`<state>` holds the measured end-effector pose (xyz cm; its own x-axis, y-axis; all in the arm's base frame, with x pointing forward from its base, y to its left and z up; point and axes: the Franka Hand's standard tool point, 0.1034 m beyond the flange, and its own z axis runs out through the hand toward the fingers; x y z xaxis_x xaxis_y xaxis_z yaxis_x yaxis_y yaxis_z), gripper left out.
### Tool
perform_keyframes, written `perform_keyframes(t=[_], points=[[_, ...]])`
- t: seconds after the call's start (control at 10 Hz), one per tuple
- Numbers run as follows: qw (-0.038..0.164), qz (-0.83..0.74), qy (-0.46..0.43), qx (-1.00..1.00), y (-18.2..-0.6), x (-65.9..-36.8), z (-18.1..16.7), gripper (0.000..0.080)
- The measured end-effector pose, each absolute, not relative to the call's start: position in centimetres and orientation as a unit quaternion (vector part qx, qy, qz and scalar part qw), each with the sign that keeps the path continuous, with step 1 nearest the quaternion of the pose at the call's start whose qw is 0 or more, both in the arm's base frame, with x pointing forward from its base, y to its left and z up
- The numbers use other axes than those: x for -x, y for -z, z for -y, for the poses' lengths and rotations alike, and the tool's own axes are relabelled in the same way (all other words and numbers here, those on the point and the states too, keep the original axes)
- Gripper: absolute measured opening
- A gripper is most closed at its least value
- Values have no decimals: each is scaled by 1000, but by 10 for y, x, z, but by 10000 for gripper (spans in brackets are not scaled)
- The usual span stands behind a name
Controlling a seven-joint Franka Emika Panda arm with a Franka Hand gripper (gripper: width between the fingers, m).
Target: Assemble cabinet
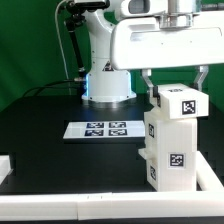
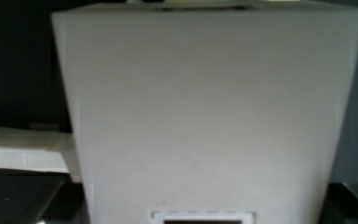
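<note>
The cabinet (image 1: 168, 140) is a tall white box with black-and-white tags, standing upright on the black table at the exterior view's right. My gripper (image 1: 175, 82) is at its top end, one finger (image 1: 148, 82) on each side of the uppermost tagged block (image 1: 180, 102), jaws set wide and against its sides. In the wrist view the cabinet's white face (image 2: 194, 110) fills nearly the whole picture, with a tag edge (image 2: 194, 213) near the jaws. The fingertips themselves are hidden there.
The marker board (image 1: 100, 129) lies flat on the table's middle. The arm's white base (image 1: 107, 85) stands behind it. A white raised border (image 1: 60, 208) runs along the table's near edge, and a white piece (image 2: 19, 148) shows beside the cabinet.
</note>
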<state>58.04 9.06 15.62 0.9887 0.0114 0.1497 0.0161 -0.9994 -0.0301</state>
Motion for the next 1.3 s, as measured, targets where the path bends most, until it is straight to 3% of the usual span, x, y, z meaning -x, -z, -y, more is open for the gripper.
perform_keyframes(t=[0.8, 1.3], points=[[57, -358, 54, 930, -158, -573, -107, 557], [70, -569, 12, 819, -158, -567, -115, 558]])
